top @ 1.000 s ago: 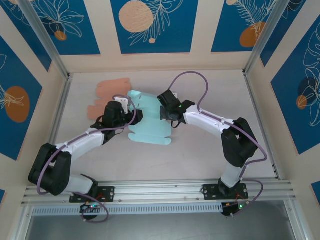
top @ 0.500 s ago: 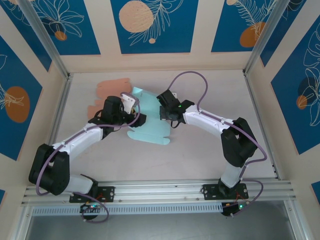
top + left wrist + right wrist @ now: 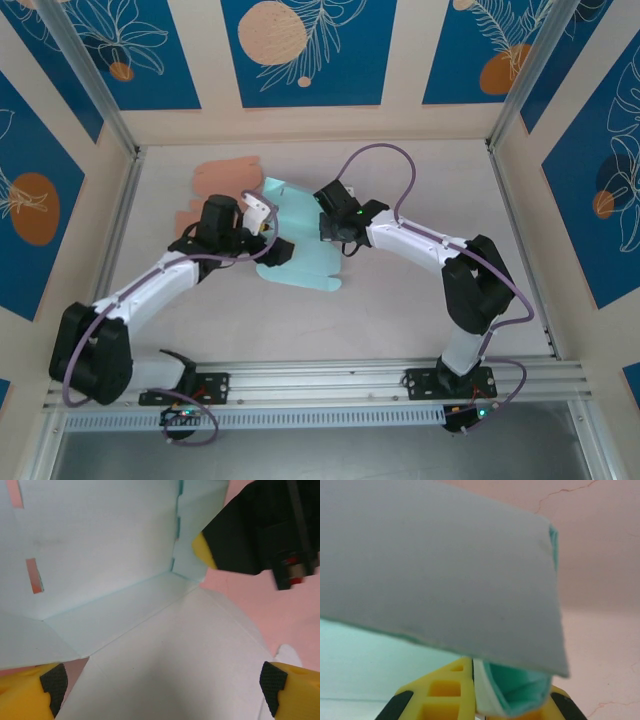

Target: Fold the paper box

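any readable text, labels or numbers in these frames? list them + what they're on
None readable.
The paper box shows blank light blue faces in every view.
The orange sheet behind it is plain.
The wall panels carry only leaf and circle drawings, no lettering.

paper box [image 3: 300, 245]: thin card, matt and smooth, pale teal with a whiter face. Creases crisp, slots clean-cut. salmon sheet [image 3: 225, 180]: same matt card. table [image 3: 450, 190]: matt, smooth, hairline cracks visible from the right wrist. left gripper [image 3: 162, 680] and right gripper [image 3: 495, 702]: yellow plastic fingers, slight sheen. pads [image 3: 52, 680]: black, finely textured, rubbery look. arm shells [image 3: 150, 285]: white glossy plastic, joints black and matt. front rail [image 3: 320, 385]: bare aluminium, satin. cable [image 3: 378, 147]: smooth purple sheath.
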Controlling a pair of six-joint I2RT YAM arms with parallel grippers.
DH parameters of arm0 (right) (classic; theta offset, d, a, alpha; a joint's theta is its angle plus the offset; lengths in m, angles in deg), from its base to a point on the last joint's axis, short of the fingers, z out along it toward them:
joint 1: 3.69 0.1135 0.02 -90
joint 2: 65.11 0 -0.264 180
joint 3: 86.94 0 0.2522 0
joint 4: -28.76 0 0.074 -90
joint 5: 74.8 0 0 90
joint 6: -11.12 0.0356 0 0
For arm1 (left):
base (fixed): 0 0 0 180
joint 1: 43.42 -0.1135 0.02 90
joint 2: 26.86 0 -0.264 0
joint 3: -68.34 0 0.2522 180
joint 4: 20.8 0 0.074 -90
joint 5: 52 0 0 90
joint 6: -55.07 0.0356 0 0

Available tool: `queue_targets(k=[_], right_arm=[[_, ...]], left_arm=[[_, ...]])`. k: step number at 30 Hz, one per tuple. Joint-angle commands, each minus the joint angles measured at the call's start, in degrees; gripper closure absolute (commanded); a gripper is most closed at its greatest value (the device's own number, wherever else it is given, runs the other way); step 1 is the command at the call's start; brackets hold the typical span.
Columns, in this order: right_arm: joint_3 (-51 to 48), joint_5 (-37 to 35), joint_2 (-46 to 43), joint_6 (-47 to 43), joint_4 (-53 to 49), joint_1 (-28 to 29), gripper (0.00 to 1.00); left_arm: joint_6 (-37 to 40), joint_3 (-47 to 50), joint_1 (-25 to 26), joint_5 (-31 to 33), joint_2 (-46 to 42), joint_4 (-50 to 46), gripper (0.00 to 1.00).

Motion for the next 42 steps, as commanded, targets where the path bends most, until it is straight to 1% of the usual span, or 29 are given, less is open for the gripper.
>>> queue_targets(k=[1, 3, 4, 7, 9, 12, 14, 17, 20, 21, 24, 27, 29, 31, 34, 36, 39, 42], right_arm=[[-0.42, 1.59, 0.54, -2.74, -7.26, 0.45, 0.96], [-0.41, 2.19, 0.16, -2.65, -7.6, 0.23, 0.96], [-0.5, 2.69, -0.09, -2.71, -7.56, 0.1, 0.97], [-1.22, 3.15, -1.15, -2.66, -7.74, 0.01, 0.98], [-2.02, 3.39, -2.01, -2.57, -7.57, -0.07, 0.98], [-3.21, 5.3, -3.32, -2.35, -7.82, -0.6, 0.98], [-3.99, 7.54, -4.54, -2.47, -8.24, -1.25, 0.98], [-5.15, 9.88, -7.0, -2.86, -8.79, -2.21, 0.98], [-6.68, 12.26, -9.81, -3.67, -8.8, -3.38, 0.98], [-7.02, 13.18, -10.43, -3.96, -8.72, -3.86, 0.98], [-8.3, 16.21, -12.58, -5.14, -8.37, -5.21, 0.98], [-8.77, 18.5, -13.96, -5.43, -8.68, -6.8, 0.98], [-8.73, 18.93, -14.68, -5.56, -9.1, -7.56, 0.98], [-8.56, 19.31, -15.11, -5.53, -9.4, -8.04, 0.98], [-8.29, 19.91, -15.67, -5.45, -9.42, -8.77, 0.98], [-8.04, 20.11, -15.82, -5.63, -9.34, -9.16, 0.98], [-7.51, 20.55, -16.03, -5.81, -9.67, -9.74, 0.98], [-7.34, 22.22, -16.34, -5.9, -9.51, -10.54, 0.98]], left_arm=[[-2.53, 0.26, -0.44, -5.91, -8.59, 10.63, 0.0], [-3.62, 0.87, -0.43, -6.97, -12.23, 10.86, 0.0], [-4.21, 1.05, -0.43, -6.29, -14.02, 10.84, 0.0], [-5.17, 0.86, -0.43, -0.76, -18.86, 9.42, 0.0], [-5.76, -0.27, -0.48, 4.86, -20.4, 6.32, 0.0], [-7.08, -3.12, -0.85, 15.5, -19.6, -0.83, 0.0], [-8.32, -4.2, -1.84, 19.45, -17.45, -4.54, 0.0], [-11.27, -2.68, -3.68, 20.85, -14.8, -5.71, 0.0], [-14.77, 1.99, -6.67, 21.81, -13.16, -1.65, 0.01], [-15.83, 3.27, -7.97, 20.65, -12.5, -0.54, 0.01], [-18.39, 5.89, -11.76, 12.87, -9.25, 3.45, 0.01], [-19.39, 8.64, -12.26, 4.45, -7.09, 8.61, 0.0], [-20.25, 11.55, -12.21, -0.75, -7.05, 13.91, 0.0], [-19.98, 13.04, -12.03, -1.62, -7.46, 14.73, 0.0], [-20.44, 15.73, -11.86, -1.14, -8.23, 15.07, 0.0], [-23.17, 18.21, -11.86, -0.99, -8.13, 17.55, 0.0], [-24.92, 21.87, -11.79, -0.83, -8.92, 21.46, 0.0], [-26.29, 25.82, -10.66, -2.81, -9.56, 28.88, 0.0]])
